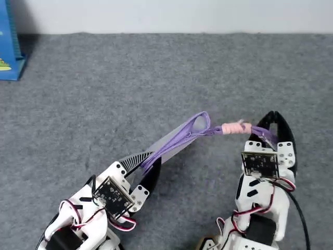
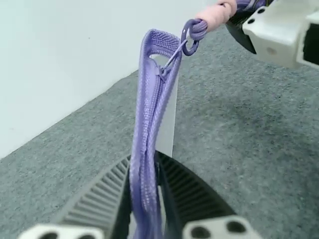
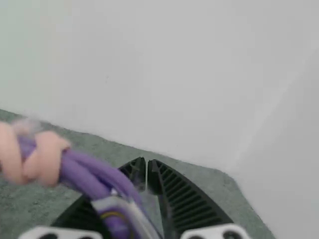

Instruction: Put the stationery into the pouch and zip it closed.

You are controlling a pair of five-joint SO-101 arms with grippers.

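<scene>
One purple pouch (image 1: 174, 140), two pincers on it! Near left, the left pincer (image 1: 146, 165) clamps its end; rightward, the right pincer (image 1: 273, 122) pinches the pink-wrapped zip cord (image 1: 237, 127), pouch strung above the bench (image 1: 104, 94). One blue box (image 1: 9, 41) far left.

I count one purple pouch (image 1: 174, 140), one pull cord (image 1: 260, 133) with one pink knot (image 1: 235, 127), and two arms: one left end effector (image 1: 147, 165), one right end effector (image 1: 274, 117). At ten o'clock on the bench (image 1: 104, 94) stands one blue box (image 1: 9, 47).
</scene>
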